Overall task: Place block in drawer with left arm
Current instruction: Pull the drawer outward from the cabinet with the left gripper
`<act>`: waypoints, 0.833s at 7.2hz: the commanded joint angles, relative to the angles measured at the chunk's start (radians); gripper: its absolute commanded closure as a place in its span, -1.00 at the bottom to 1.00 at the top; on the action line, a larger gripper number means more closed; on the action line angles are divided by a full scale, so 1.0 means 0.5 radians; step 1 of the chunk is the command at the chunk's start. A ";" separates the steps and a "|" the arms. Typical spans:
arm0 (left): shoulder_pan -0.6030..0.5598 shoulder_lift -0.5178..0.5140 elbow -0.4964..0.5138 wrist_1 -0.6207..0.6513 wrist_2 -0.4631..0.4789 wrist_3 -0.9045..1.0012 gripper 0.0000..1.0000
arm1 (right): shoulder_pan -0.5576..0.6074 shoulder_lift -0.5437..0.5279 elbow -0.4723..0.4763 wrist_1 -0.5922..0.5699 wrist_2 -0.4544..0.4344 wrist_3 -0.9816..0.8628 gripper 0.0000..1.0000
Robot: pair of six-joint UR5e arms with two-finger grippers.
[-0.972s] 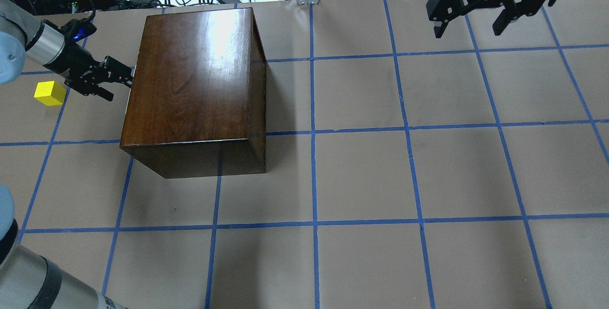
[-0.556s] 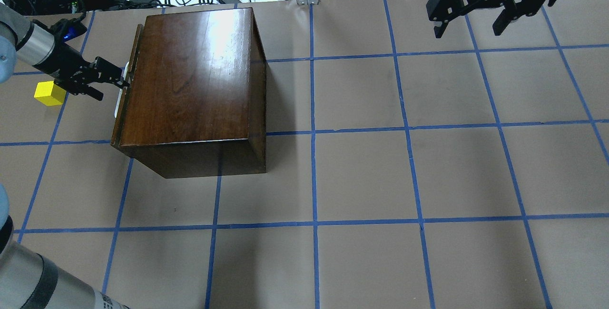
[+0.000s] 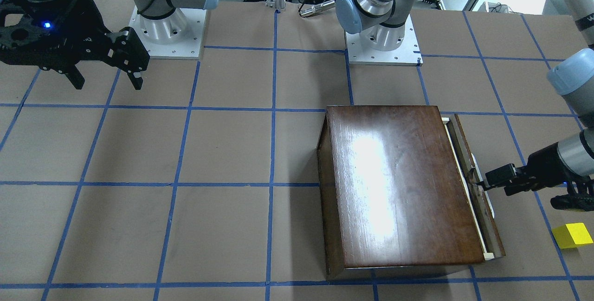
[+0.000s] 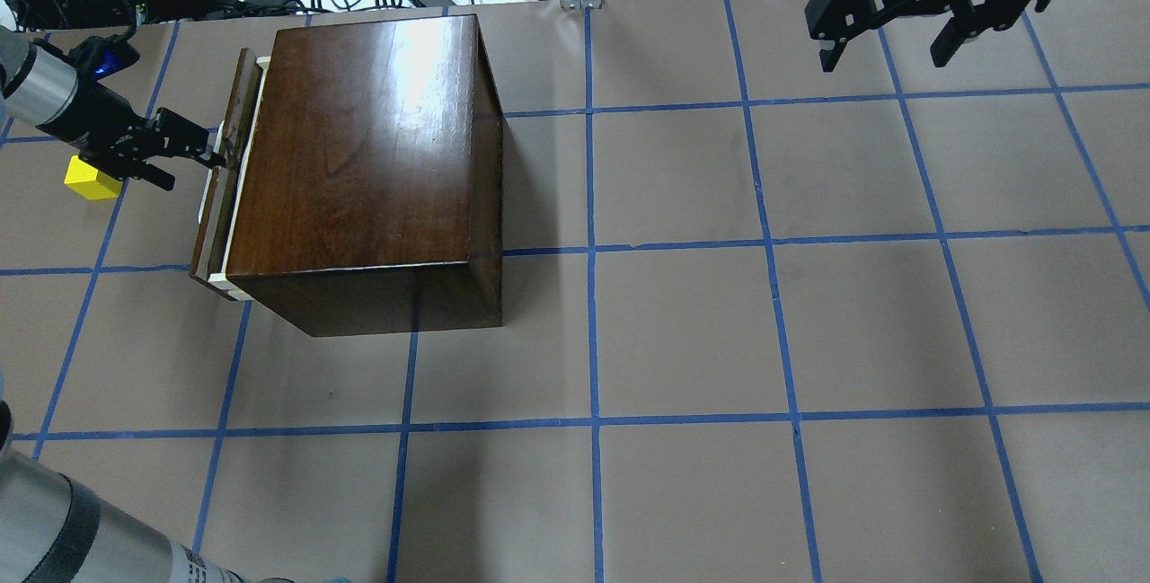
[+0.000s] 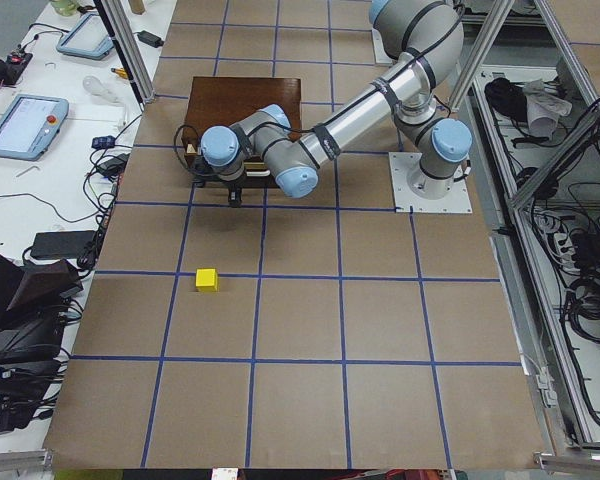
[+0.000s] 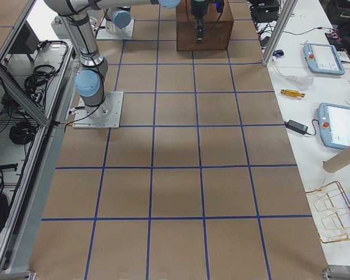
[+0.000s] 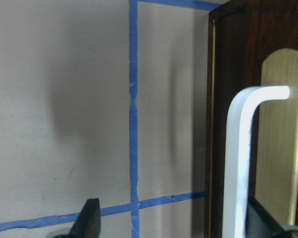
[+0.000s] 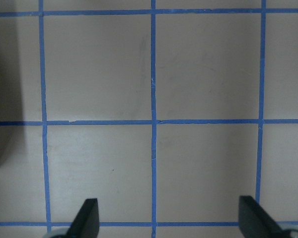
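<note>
Though ajar, one drawer [image 4: 216,216], one block [image 4: 84,185]

Yellow block [image 4: 88,183]; glossy dark-brown box [image 4: 359,143]; tan table [image 4: 809,313], blue grid.

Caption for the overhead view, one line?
Left gripper open at the pull of the barely open drawer; block nearby on the table; right gripper open, far away.

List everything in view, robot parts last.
Glossy dark-brown wooden box: one, brown, table's left rear.
Pale wooden drawer with dark front: one, slightly open, box's left side.
Small yellow cube: one, yellow, on the table left of the drawer.
Paper-covered table with blue tape grid: one, tan.
Left gripper: one, black, open, at the drawer's white pull.
Right gripper: one, black, open, above the far right.
</note>
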 commanded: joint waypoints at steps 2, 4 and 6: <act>0.062 -0.006 0.004 0.000 0.021 0.010 -0.96 | -0.002 0.001 0.000 0.000 -0.001 0.000 -1.00; 0.084 -0.006 0.004 0.000 0.021 0.062 -0.96 | 0.001 -0.002 0.000 0.000 -0.001 0.000 -1.00; 0.142 -0.009 0.001 0.000 0.018 0.092 -0.96 | -0.002 -0.002 0.000 0.000 0.002 0.000 -1.00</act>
